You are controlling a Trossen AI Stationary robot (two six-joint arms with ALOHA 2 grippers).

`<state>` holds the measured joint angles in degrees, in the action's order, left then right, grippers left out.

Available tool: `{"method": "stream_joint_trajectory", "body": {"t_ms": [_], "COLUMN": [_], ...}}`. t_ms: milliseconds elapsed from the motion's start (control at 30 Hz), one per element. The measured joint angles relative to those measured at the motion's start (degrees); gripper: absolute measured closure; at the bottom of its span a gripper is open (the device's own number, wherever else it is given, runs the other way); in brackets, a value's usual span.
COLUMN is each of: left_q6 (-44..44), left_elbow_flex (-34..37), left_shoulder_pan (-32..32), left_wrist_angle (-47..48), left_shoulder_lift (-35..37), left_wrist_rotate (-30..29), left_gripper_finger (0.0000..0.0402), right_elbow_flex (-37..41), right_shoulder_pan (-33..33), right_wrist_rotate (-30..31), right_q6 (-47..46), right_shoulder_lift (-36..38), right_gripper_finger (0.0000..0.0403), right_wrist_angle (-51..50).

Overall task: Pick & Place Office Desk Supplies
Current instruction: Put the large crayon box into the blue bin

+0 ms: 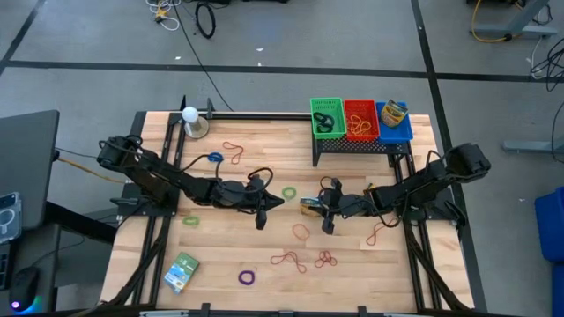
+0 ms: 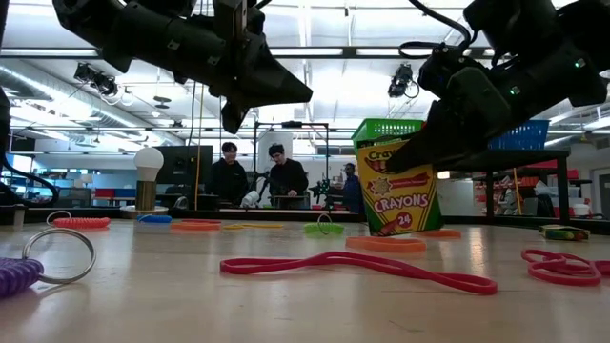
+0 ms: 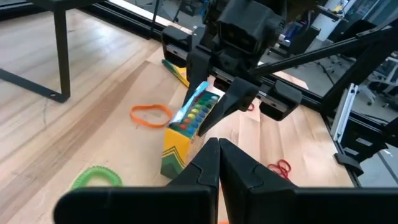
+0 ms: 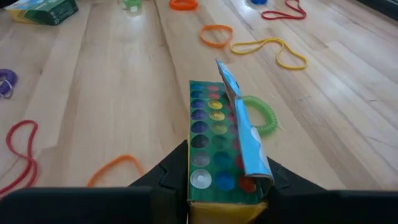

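Yellow crayon box (image 4: pixel 221 146) stands mid-surface, clamped upright in the right gripper (image 1: pixel 328 210) jaws, upper half partly hidden. Beside the box, the left gripper (image 3: pixel 217 163) hovers, jaws pressed together, empty.

Bright, even overhead lighting. In the low view, glaring ceiling lights behind turn the arms into dark silhouettes, and the nearest red rubber band (image 2: pixel 357 268) on the table (image 2: pixel 191 295) looks soft. Shadows on the wood stay faint. The wrist views blur slightly at their near edges.
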<state>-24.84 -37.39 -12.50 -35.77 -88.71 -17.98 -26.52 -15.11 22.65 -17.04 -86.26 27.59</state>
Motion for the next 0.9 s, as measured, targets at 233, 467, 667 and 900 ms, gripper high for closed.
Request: {"method": "stream_joint_trajectory", "body": {"t_ms": [233, 467, 667, 900], "left_q6": [0.86, 1.72, 1.88, 2.19], "left_elbow_flex": [0.00, 0.00, 0.00, 0.00], "left_shoulder_pan": [-1.06, -0.92, -1.10, -1.43], "left_wrist_angle": [1.29, 1.33, 1.36, 1.36], "left_shoulder_lift": [-0.02, -0.02, -0.02, -0.02], "left_wrist_rotate": [-0.24, -0.03, -0.02, 0.09], "left_gripper_finger": [0.0394, 0.0394, 0.0394, 0.0394], "right_elbow_flex": [-0.02, -0.04, 0.09, 0.07], "right_shoulder_pan": [0.00, -0.05, -0.07, -0.07], "right_wrist_rotate": [-0.07, -0.18, -0.35, -3.20], "right_q6": [0.45, 1.47, 0.74, -0.69], "right_shoulder_lift": [0.00, 0.14, 0.11, 0.11], "right_gripper_finger": [0.0296, 0.0290, 0.0259, 0.0216], "right_wrist_angle": [-0.17, -0.84, -3.98, -6.95]}}
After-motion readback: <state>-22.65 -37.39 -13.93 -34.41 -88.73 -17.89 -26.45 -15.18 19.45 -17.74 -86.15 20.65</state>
